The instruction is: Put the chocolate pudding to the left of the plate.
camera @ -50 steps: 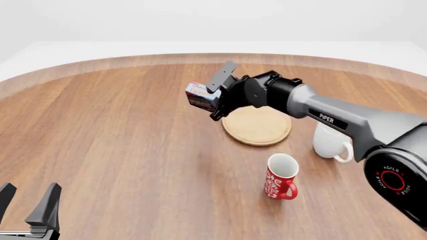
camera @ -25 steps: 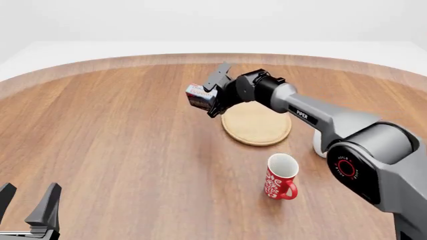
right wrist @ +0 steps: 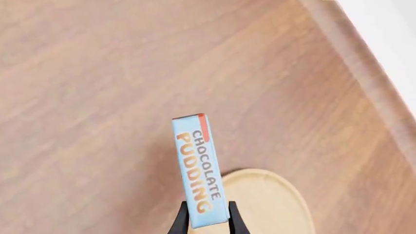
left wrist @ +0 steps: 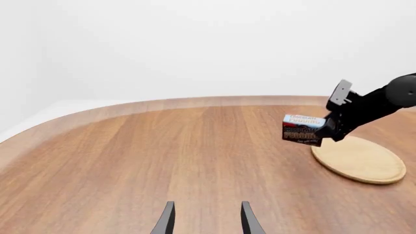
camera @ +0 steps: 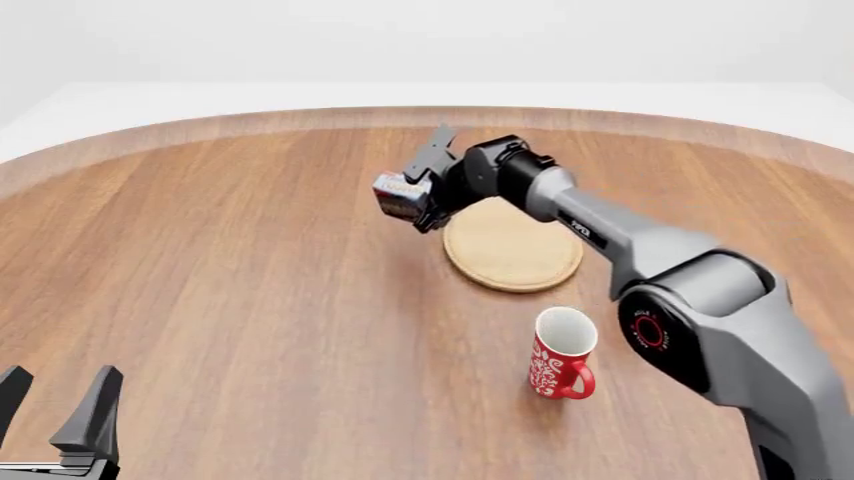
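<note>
**Pudding carton pinched by right gripper, up off the table at the plate's left edge**

Readable text: "CHOCOLATE PUDDING" in orange on the carton's light blue band, seen from the right wrist camera. The same lettering shows on the dark face in the left wrist view, but blurred. Red logo ring on the right arm's big joint, writing too small to read.

Count: one chocolate pudding (camera: 398,196), one plate (camera: 514,249), one red patterned mug (camera: 562,354), two arms. A white mug isn't visible from the front now.

Right gripper (right wrist: 208,217) is closed narrow on the carton's end, fingers (right wrist: 178,219) on both flat sides, with the box sticking straight out past the tips. From the front, the carton sits at about 9 o'clock of the gripper (camera: 424,205), and at roughly 10 o'clock of the plate, just beside its rim, raised above the table (camera: 200,280).

Left gripper (left wrist: 204,220) hangs low at the near left, well apart from everything, fingers spread wide with nothing between them.

Red mug stands at 5 o'clock of the plate, near it, not touching.
</note>
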`<state>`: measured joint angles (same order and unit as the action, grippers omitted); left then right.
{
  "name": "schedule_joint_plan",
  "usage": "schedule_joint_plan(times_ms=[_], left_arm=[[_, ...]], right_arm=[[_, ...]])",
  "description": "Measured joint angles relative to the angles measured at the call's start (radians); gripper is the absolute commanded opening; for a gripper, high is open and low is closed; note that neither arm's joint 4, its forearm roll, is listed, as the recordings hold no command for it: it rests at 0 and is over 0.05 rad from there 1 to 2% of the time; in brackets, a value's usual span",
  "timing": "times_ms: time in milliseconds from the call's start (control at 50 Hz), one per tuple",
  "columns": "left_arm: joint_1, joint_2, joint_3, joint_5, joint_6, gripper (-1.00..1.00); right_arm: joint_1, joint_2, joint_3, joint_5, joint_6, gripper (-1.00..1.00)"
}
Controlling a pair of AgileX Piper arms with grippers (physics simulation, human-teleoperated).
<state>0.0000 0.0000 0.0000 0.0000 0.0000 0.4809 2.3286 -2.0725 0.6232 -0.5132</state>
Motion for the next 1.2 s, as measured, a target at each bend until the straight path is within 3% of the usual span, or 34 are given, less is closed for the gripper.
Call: schedule_joint_plan(times_ms=[1200], left_arm=[[0.0, 0.0, 0.0, 0.0, 0.0, 1.0]], right_arm=[[0.025, 0.117, -0.144, 0.158, -0.01, -1.0]])
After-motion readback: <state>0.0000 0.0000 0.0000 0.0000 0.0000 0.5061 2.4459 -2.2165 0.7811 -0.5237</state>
